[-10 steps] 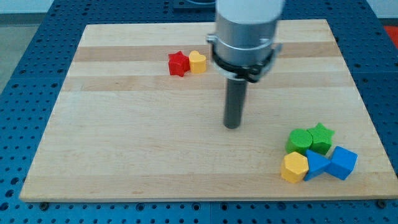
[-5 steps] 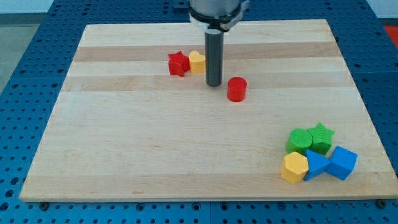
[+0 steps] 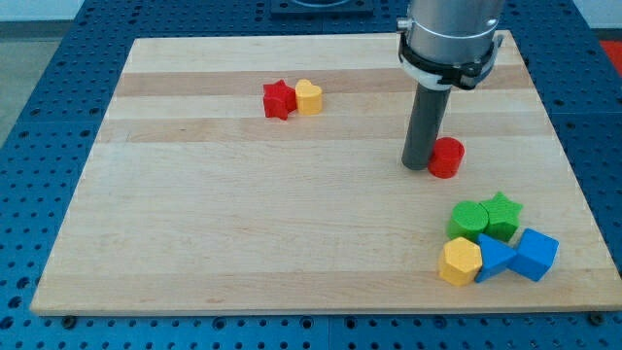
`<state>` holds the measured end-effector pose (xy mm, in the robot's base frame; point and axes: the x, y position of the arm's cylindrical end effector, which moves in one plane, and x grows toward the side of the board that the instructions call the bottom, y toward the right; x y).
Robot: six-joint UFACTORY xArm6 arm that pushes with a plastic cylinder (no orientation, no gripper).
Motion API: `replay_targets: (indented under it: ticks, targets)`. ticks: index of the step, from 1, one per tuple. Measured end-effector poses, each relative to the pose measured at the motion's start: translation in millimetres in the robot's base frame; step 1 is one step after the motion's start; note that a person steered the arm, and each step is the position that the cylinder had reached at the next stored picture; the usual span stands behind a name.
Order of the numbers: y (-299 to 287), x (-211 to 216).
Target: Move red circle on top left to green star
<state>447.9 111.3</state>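
Observation:
The red circle (image 3: 447, 157) lies on the wooden board at the view's right, above the block cluster. My tip (image 3: 418, 165) touches its left side. The green star (image 3: 501, 214) sits at the view's lower right, below and right of the red circle, against a green circle (image 3: 469, 220).
A yellow hexagon (image 3: 460, 261), a blue triangle (image 3: 494, 259) and a blue cube (image 3: 534, 255) sit just below the green blocks. A red star (image 3: 279, 99) and a yellow block (image 3: 308, 97) stand together at the view's upper left. The board's right edge (image 3: 573, 185) is close.
My tip moved right and slightly down from beside the yellow block. The red circle slid right and a little down with it, closer to the green star.

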Motion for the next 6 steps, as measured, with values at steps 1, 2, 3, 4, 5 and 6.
replay_targets:
  ticks: [1,2,3,4,5,6]
  targets:
    - [0,-13]
    - [0,-34]
    - [22,-26]
    - [40,-10]
    - [49,1]
    - [56,13]
